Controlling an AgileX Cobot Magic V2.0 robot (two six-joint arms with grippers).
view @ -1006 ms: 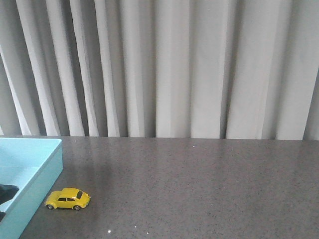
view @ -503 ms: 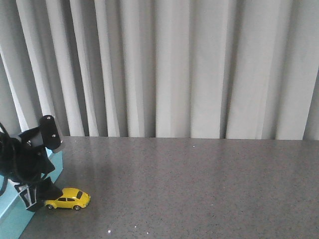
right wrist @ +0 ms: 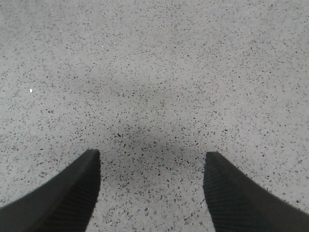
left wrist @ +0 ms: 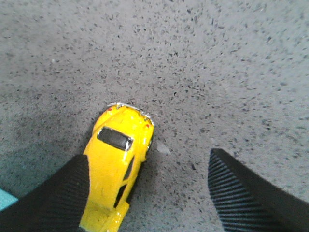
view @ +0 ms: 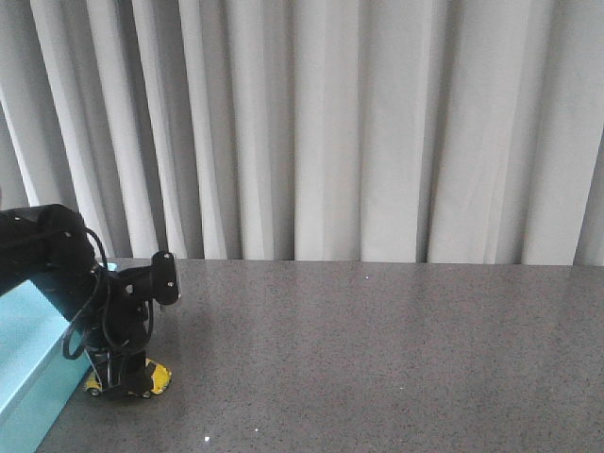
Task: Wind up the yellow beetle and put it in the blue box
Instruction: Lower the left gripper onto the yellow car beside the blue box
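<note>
A: Where is the yellow beetle (left wrist: 117, 166) now?

B: It stands on its wheels on the grey speckled table (view: 377, 349), near the front left, just beside the outer wall of the blue box (view: 33, 354). In the front view the left arm hides most of it; only the two yellow ends (view: 159, 379) and a wheel are visible.

A: Which way does its long axis lie?

B: In the front view it lies along the table from left to right. The end away from the box has a chrome bumper, small red lights and a dark window above. I think it is the rear, but I cannot be sure.

A: And the left gripper (left wrist: 149, 193)?

B: Its fingers are apart, low over the car. One finger (left wrist: 58, 198) is right beside the flank of the car; whether it touches, I cannot tell. The other finger (left wrist: 251, 198) is well apart from it.

A: The right gripper (right wrist: 150, 193)?

B: Also spread apart, nothing between the fingers, only bare table below.

A: Any writing or brand?

B: I can read none on the car or the box.
</note>
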